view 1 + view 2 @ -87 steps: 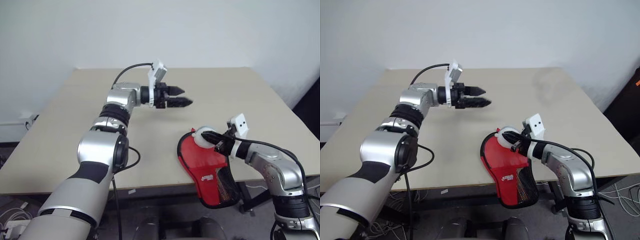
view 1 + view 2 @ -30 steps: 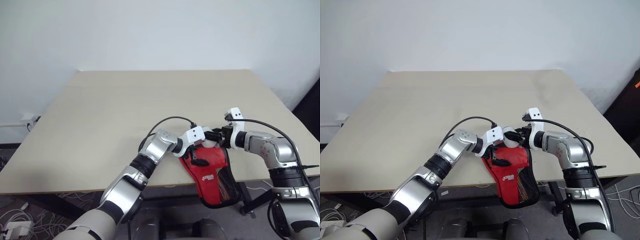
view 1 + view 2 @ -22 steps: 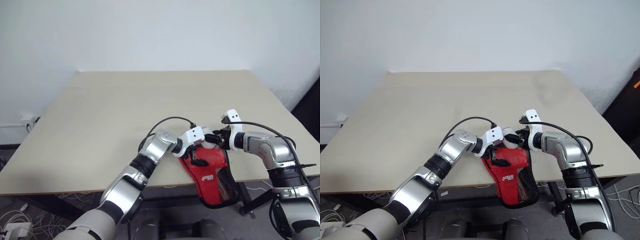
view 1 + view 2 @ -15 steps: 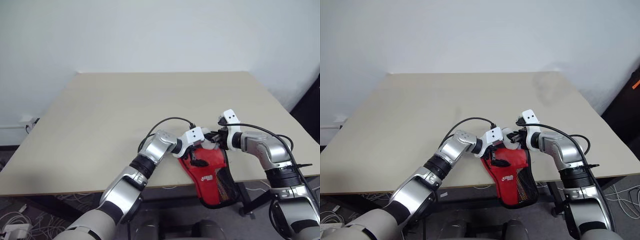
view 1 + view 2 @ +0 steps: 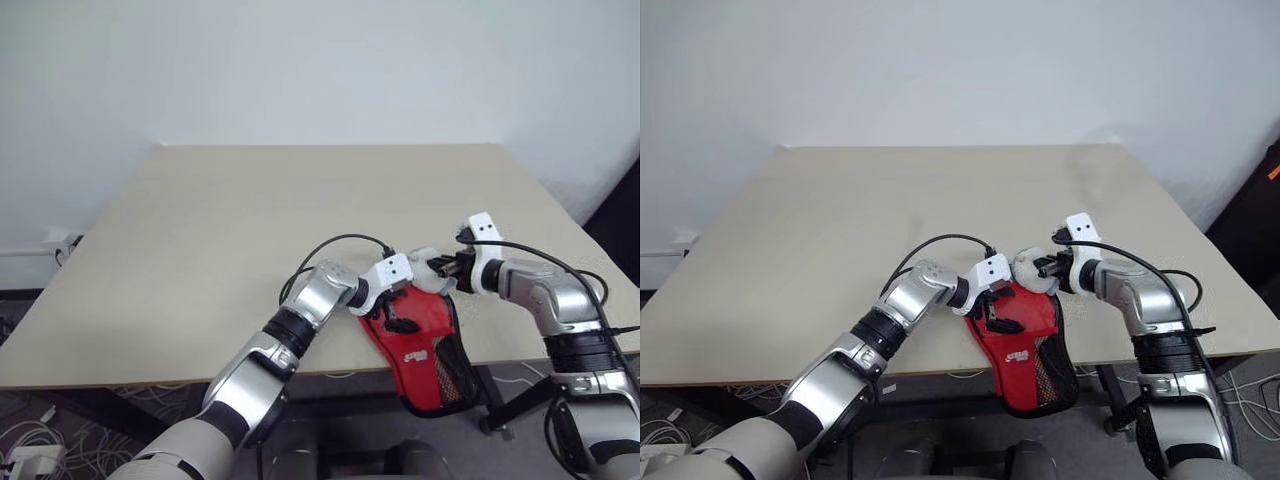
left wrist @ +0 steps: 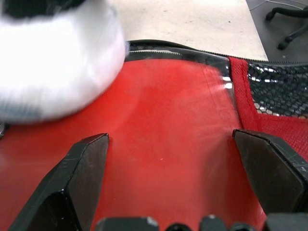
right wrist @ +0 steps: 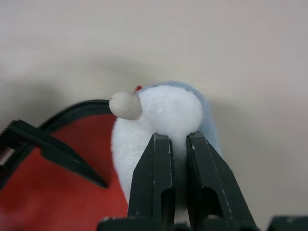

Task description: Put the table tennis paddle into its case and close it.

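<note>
Right wrist view has my right gripper [image 7: 173,144] pinched tight on a white-and-blue plush charm [image 7: 168,115] that sits at the rounded end of the case [image 5: 420,335]. I judge this to be the zip pull, so the step in hand looks like drawing the zipper round; whether the zip has travelled any way I cannot tell.

The case lies on the near edge of the table [image 5: 250,220], its round red part on the tabletop and its black mesh end hanging over the edge toward me. In the left wrist view a smooth red surface shows under the clear panel, which I take for the table tennis paddle [image 6: 163,144] already lying inside. So by my reading the insertion is done and the closing is what remains.

My left gripper [image 5: 398,312] is spread wide, its two black fingers [image 6: 77,178] resting over the red face of the case, grasping nothing and seemingly pinning the pouch down. That arm reaches across from my left, wrist bent toward the right. My right arm comes in from the right side, forearm near level, gripper aimed left at the charm just beyond the case's top rim.
</note>
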Controlling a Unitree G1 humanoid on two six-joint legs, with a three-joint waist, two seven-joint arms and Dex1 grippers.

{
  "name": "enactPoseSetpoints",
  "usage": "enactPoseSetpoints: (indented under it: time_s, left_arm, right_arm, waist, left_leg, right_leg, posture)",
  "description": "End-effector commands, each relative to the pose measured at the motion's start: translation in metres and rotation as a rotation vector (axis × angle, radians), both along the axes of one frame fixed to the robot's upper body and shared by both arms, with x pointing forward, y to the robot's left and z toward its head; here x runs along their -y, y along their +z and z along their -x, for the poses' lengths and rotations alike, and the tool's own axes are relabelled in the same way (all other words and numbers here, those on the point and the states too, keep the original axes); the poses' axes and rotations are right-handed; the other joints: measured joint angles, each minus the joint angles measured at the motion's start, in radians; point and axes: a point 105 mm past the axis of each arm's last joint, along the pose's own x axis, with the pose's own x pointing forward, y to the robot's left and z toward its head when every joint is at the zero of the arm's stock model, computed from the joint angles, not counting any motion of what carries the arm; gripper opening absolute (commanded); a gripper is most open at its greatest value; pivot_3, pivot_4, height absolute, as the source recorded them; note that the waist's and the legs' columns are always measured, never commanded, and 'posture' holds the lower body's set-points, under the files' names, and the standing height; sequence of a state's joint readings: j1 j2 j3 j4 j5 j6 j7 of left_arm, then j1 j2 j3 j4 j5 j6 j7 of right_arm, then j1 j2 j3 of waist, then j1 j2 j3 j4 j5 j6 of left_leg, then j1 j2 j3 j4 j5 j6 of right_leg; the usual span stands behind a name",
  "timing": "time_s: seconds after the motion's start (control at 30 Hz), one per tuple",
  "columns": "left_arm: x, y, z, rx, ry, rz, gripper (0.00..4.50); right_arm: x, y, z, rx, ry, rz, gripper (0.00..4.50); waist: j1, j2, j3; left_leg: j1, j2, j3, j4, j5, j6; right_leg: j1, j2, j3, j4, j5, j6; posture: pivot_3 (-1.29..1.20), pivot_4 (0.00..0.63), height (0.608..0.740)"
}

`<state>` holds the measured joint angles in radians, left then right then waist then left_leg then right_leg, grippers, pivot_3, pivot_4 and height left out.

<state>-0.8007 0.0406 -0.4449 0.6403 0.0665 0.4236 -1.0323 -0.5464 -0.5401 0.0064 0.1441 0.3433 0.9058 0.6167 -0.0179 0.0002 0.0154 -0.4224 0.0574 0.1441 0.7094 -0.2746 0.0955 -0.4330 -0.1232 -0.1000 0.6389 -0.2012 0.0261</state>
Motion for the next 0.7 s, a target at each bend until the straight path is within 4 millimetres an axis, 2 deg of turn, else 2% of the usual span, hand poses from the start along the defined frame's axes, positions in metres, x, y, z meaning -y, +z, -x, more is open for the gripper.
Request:
enactPoseSetpoints:
  time_s: [0.03, 0.13, 0.47, 0.7]
  left_arm:
    - [-0.023, -0.041, 0.005, -0.113, 0.083, -0.149, 4.5]
    - [-0.023, -0.041, 0.004, -0.112, 0.082, -0.152, 4.5]
    - [-0.021, -0.041, 0.006, -0.132, 0.071, -0.14, 4.5]
    - [-0.022, -0.043, 0.006, -0.129, 0.083, -0.149, 4.5]
  right_arm:
    - [0.031, 0.023, -0.002, 0.056, -0.052, 0.052, 0.02]
    - [0.053, 0.02, 0.001, 0.035, -0.1, 0.097, 0.02]
    - [0.101, 0.0, 0.021, 0.001, -0.166, 0.31, 0.02]
    - [0.118, 0.015, 0.056, -0.002, -0.062, 0.33, 0.02]
  waist:
    - [0.004, 0.0, 0.0]
    - [0.01, 0.0, 0.0]
    - [0.021, 0.0, 0.0]
    - [0.027, 0.0, 0.0]
  left_leg:
    - [0.0, 0.0, 0.0, 0.0, 0.0, 0.0]
    - [0.0, 0.0, 0.0, 0.0, 0.0, 0.0]
    - [0.0, -0.001, 0.0, 0.0, -0.001, 0.001]
    - [-0.001, -0.001, -0.003, 0.0, -0.001, 0.002]
  right_leg:
    - [0.0, 0.0, 0.0, 0.0, 0.0, 0.0]
    - [0.0, 0.0, 0.0, 0.0, 0.0, 0.0]
    - [0.0, -0.001, 0.0, -0.001, 0.0, 0.0]
    - [0.001, -0.001, -0.002, -0.003, -0.001, 0.001]
  posture:
    - [0.0, 0.0, 0.724]
    - [0.0, 0.0, 0.724]
    - [0.0, 0.0, 0.724]
    - [0.0, 0.0, 0.724]
